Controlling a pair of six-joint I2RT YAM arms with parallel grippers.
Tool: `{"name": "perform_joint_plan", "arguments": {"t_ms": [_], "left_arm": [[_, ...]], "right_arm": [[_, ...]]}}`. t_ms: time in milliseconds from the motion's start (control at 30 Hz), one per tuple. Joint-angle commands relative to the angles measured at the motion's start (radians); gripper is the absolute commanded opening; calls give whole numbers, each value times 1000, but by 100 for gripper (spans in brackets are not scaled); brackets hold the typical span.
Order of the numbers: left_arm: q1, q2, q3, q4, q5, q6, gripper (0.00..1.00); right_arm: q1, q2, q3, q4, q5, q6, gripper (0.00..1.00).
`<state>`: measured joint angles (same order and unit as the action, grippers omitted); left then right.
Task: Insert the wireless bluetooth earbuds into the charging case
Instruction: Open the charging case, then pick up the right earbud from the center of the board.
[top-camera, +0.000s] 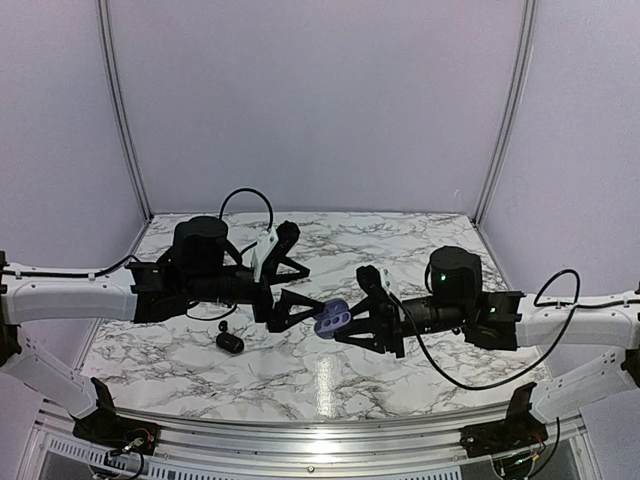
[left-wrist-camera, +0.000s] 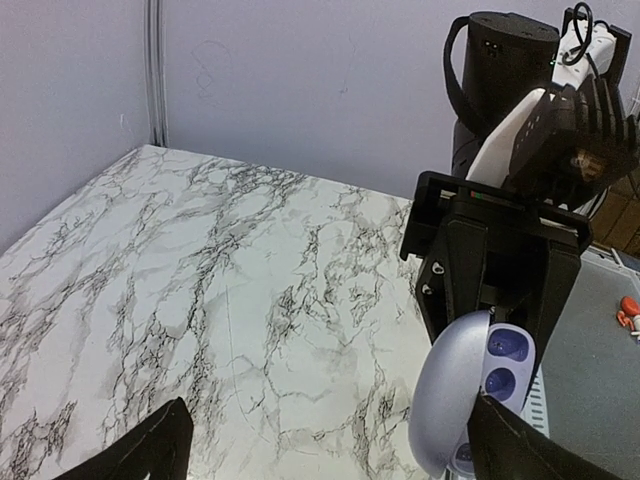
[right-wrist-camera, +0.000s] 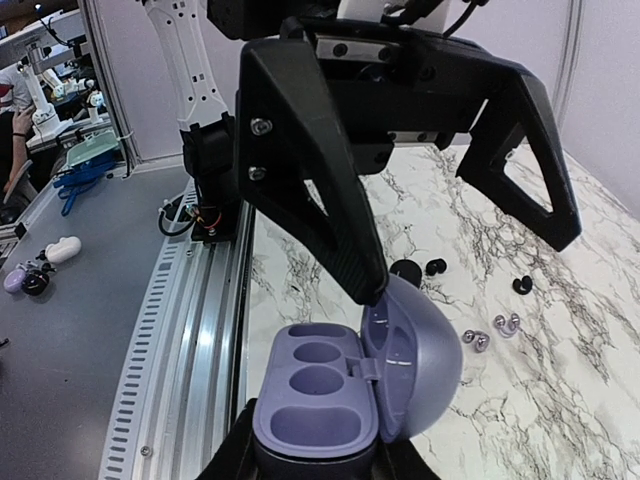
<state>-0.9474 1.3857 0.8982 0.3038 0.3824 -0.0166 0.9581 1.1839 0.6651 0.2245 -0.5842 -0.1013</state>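
Open charging case (right-wrist-camera: 318, 398), seemingly in right hand (top-camera: 352, 322)

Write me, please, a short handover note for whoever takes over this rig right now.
Left end effector: open, one fingertip at the lid of the purple charging case.
Right end effector: shut on the case, holding it above the marble table, lid open.
All three sockets are empty. Two silvery-grey earbuds and two black earbuds lie loose on the table.
Done: case lifted and open.
Left: pick up the buds and seat them; none is in yet.
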Motion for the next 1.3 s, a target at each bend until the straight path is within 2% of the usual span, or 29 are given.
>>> {"name": "perform_joint_plan", "arguments": {"t_ms": [0, 200, 300, 400, 633, 800, 933, 1033, 1267], "left_arm": [[8, -60, -27, 42, -53, 9, 99], [14, -154, -78, 66, -178, -60, 99], [18, -191, -94, 53, -348, -117, 99], [32, -216, -103, -19, -353, -80, 99], [118, -154, -25, -317, -163, -44, 99], [154, -44, 45, -491, -183, 5, 97], [173, 90, 139, -599, -196, 46, 89], [210, 165, 164, -604, -156, 28, 77], [318, 281, 178, -595, -90, -7, 55]], "right_arm": [[9, -31, -16, 41, -15, -7, 0], [8, -75, -65, 97, 50, -32, 0], [8, -95, -94, 147, 65, -38, 0], [8, -95, -110, 177, 63, -40, 0], [7, -111, -127, 207, 69, -48, 0], [-19, -121, -141, 209, 54, -42, 0], [-41, -147, -181, 256, 26, -32, 0], [-47, -166, -202, 280, 7, -36, 0], [-47, -170, -214, 282, -37, -44, 0]]}}
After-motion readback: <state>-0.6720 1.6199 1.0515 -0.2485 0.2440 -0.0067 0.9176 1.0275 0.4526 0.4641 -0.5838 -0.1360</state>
